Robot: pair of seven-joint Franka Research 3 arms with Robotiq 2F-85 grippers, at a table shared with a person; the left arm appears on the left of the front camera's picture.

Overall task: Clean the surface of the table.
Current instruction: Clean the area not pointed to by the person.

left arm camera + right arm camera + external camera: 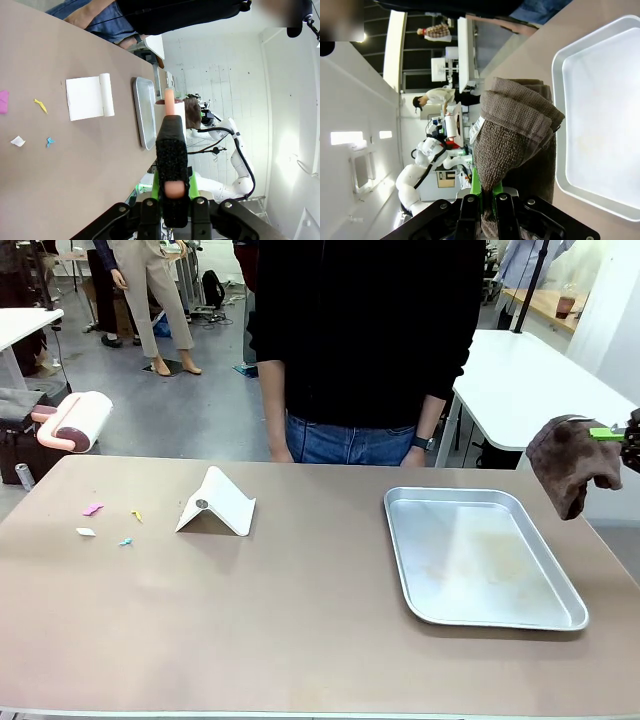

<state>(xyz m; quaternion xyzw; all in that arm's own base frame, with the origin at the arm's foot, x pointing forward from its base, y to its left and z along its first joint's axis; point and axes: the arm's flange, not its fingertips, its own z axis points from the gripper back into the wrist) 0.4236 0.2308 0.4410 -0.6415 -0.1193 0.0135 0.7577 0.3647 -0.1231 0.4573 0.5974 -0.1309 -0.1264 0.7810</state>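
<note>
brown towel point(572, 460) pinched tight in the right gripper point(615, 433), hanging in the air off the right end of the table point(300, 620), just past a silver tray point(480, 560) lying on it. pink-handled lint roller point(78, 420) clamped in the left gripper point(173, 192), above the far left corner. on the beige-brown top: white folded card point(215, 505) left of middle, small coloured paper scraps point(92, 508) further left. person point(360, 330) in black standing at the far edge.
</note>
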